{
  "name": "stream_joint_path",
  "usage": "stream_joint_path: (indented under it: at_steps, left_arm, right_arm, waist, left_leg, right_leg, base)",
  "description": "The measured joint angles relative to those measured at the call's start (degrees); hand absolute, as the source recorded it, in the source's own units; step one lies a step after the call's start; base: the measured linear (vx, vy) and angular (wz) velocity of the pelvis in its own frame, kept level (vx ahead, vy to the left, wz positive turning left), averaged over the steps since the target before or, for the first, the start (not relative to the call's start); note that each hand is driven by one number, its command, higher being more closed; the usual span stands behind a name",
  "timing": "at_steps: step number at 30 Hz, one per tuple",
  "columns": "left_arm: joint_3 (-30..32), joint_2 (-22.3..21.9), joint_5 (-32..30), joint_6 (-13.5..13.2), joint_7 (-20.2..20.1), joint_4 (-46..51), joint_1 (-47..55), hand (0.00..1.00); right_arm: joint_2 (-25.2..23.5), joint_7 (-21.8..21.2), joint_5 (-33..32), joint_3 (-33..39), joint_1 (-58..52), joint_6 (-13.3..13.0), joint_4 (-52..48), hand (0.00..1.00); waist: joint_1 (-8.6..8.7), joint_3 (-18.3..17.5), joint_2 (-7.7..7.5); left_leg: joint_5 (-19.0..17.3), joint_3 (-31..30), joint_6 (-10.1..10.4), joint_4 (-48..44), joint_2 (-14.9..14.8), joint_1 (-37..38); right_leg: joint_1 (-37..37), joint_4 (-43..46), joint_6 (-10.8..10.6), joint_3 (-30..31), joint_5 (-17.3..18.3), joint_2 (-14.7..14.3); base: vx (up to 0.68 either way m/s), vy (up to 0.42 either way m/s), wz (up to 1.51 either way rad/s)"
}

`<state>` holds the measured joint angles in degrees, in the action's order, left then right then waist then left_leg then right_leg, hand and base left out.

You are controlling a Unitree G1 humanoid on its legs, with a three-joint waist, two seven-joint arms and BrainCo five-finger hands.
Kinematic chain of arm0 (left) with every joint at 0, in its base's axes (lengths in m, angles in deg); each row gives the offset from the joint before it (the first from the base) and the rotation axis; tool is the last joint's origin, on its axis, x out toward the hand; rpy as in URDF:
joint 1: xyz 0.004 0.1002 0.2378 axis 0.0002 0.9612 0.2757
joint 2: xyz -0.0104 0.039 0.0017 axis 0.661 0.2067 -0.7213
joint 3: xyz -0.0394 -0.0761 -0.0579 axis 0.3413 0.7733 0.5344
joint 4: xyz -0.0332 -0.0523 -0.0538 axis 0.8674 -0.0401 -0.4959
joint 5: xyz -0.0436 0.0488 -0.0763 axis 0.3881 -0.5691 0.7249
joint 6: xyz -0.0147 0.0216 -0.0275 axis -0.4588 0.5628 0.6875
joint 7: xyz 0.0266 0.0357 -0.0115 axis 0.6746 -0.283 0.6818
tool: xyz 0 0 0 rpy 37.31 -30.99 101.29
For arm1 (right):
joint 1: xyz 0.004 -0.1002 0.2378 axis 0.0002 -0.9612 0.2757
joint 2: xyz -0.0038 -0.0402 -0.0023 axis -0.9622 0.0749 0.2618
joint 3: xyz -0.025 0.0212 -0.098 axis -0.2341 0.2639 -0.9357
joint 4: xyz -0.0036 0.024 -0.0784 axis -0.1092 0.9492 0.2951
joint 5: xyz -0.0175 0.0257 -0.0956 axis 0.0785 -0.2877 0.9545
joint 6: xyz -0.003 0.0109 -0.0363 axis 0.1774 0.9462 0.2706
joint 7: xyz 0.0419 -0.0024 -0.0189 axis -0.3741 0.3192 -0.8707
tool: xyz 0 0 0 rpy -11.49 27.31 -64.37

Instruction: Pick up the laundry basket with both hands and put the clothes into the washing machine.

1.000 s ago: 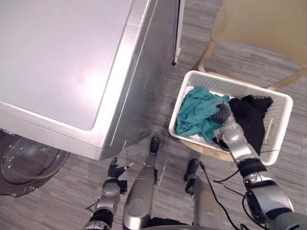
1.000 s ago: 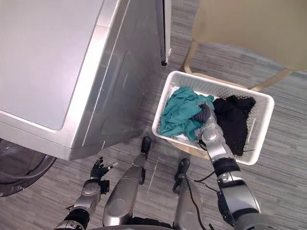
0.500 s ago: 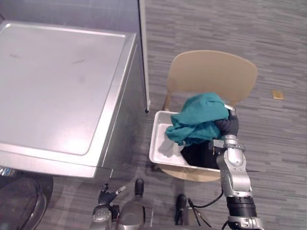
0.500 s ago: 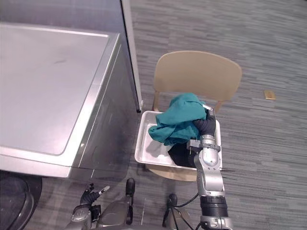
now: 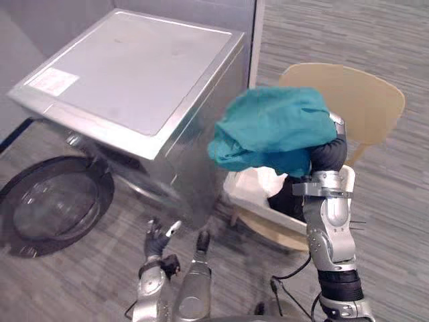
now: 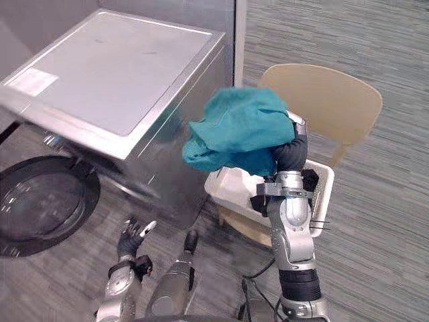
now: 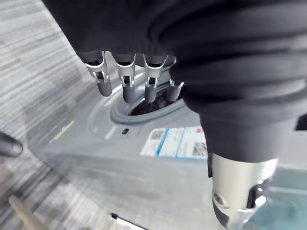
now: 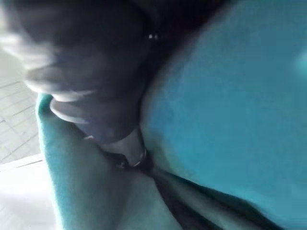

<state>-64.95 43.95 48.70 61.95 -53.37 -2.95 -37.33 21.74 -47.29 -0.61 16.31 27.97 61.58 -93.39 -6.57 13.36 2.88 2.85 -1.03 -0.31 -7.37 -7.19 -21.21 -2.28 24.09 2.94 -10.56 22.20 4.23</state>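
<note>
At 2 o'clock in the head view, a teal cloth (image 5: 275, 127) is held up by the right hand (image 5: 327, 153), a finger pinched into its folds, well above the white basket (image 5: 242, 190) on the chair (image 5: 365, 100) at 4 o'clock. A dark garment (image 5: 287, 199) is left in the basket. The left hand (image 5: 159, 235) is kept low at 7 o'clock, fingers loose, nothing held. The washing machine (image 5: 134, 74) is seen with its door (image 5: 53, 204) open at 8 o'clock; nothing is judged loaded yet. Compared with half a second ago, the cloth is raised higher and the camera is swung toward the door.
</note>
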Motion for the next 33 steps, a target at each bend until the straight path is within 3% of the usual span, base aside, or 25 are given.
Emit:
stream_joint_path:
  at_steps: [2, 3, 5, 7, 10, 15, 20, 21, 31, 32, 33]
  left_arm:
    - [-0.4, 1.1, -0.1, -1.2, -1.2, 6.0, 0.1, 0.00]
    - [-0.3, 2.7, -0.7, -2.6, -1.5, 9.5, -0.1, 0.00]
    - [-0.3, 5.3, -1.8, -4.7, -2.5, 12.9, -1.8, 0.00]
    - [-2.9, 8.3, -3.6, -6.3, -4.0, 15.1, -6.2, 0.00]
    - [-8.7, 11.4, -7.2, -7.3, -5.5, 16.5, -12.0, 0.00]
    - [-16.2, 17.2, -13.5, -8.7, -7.5, 14.9, -18.0, 0.00]
    - [-19.8, 17.6, -15.2, -9.5, -6.9, 9.2, -23.1, 0.00]
    - [-20.5, 17.9, -15.6, -9.4, -6.3, 7.7, -24.2, 1.00]
    - [-22.9, 18.9, -21.8, -9.5, -4.6, 4.5, -26.3, 1.00]
    - [-23.3, 18.8, -21.8, -9.5, -4.6, 4.4, -26.2, 1.00]
    - [-23.3, 18.8, -21.8, -9.5, -4.6, 4.4, -26.1, 1.00]
  right_arm:
    - [0.7, -0.5, 0.0, 0.2, 0.4, 0.0, 0.2, 1.00]
    - [1.2, -2.0, 0.0, -0.2, 1.5, 0.0, 0.8, 1.00]
    - [1.7, -3.4, 0.0, -2.1, 3.5, 0.0, 3.0, 1.00]
    - [3.7, -6.3, 0.0, -4.5, 5.5, 0.0, 4.4, 1.00]
    - [4.4, -8.9, 0.0, -6.8, 8.2, 0.1, 4.5, 1.00]
    - [3.9, -13.0, -0.7, -17.5, 12.0, 0.1, 5.1, 1.00]
    - [-0.2, -13.8, -3.3, -23.9, 16.0, 1.1, 8.1, 1.00]
    - [-0.5, -13.7, -4.1, -24.9, 16.6, 1.2, 9.1, 1.00]
    - [-0.5, -13.1, -7.1, -29.8, 20.3, 2.5, 9.3, 1.00]
    - [-0.2, -12.9, -7.1, -29.8, 20.3, 2.5, 9.3, 0.00]
    - [-0.2, -12.8, -7.1, -29.8, 20.3, 2.5, 9.3, 0.00]
  waist:
    - [0.00, -0.8, 0.38]
    - [0.11, -1.1, 0.82]
    - [1.27, -1.6, 1.40]
    - [1.70, -2.6, 1.87]
    - [2.79, -3.3, 2.83]
    - [2.51, -6.0, 1.22]
    - [2.45, -7.6, 0.77]
    - [2.49, -7.7, 0.73]
    - [2.50, -9.8, 0.30]
    - [2.52, -9.8, 0.30]
    - [2.53, -9.9, 0.25]
  left_leg:
    - [-0.3, 1.6, 0.6, -8.9, 0.6, 0.6]
    - [-2.1, 2.2, 2.5, -13.3, 0.4, 2.8]
    - [-6.8, 2.8, 3.9, -16.2, 0.1, 8.2]
    - [-8.3, 2.9, 4.8, -8.0, -0.5, 16.9]
    - [-7.5, 3.0, 5.5, 3.8, -2.1, 22.0]
    - [-7.3, 3.1, 5.7, 5.3, -1.2, 22.6]
    - [-5.1, 3.3, 4.2, 6.9, 0.8, 23.1]
    - [-4.4, 3.4, 4.1, 7.7, 1.1, 23.6]
    - [-2.4, 5.7, 4.7, 10.2, 1.0, 25.0]
    - [-2.3, 5.7, 4.8, 10.6, 0.9, 25.8]
    - [-2.3, 5.8, 4.8, 10.7, 0.8, 25.9]
  right_leg:
    - [-0.4, -2.7, 1.1, -2.0, -3.0, 0.2]
    - [-1.2, -4.4, 1.8, -2.8, -4.9, -0.3]
    - [-1.1, -7.5, 2.5, -4.2, -7.8, -1.1]
    - [-1.0, -11.9, 2.5, -6.4, -11.4, -2.5]
    - [-1.1, -13.5, 2.1, -9.8, -13.1, -4.3]
    - [-1.0, -14.4, 0.3, -9.7, -15.7, -3.3]
    - [-0.2, -16.5, -1.0, -9.4, -18.5, -2.1]
    - [0.2, -17.2, -1.0, -9.3, -19.3, -1.9]
    - [2.0, -24.2, -0.6, -6.6, -24.7, -3.5]
    - [3.0, -25.3, -0.4, -6.6, -25.2, -3.9]
    - [3.2, -25.7, -0.4, -6.5, -25.4, -4.0]
  base:
    - [-0.31, -0.190, 0.60]
    - [-0.23, -0.110, 0.38]
    - [-0.21, -0.056, 0.38]
    - [-0.18, -0.014, 0.52]
    - [-0.18, 0.057, 0.55]
    - [-0.13, 0.096, 0.07]
    - [-0.14, 0.098, 0.02]
    - [-0.11, 0.051, 0.00]
    - [-0.06, 0.005, -0.15]
    - [0.00, -0.026, -0.09]
    - [-0.01, -0.018, -0.05]
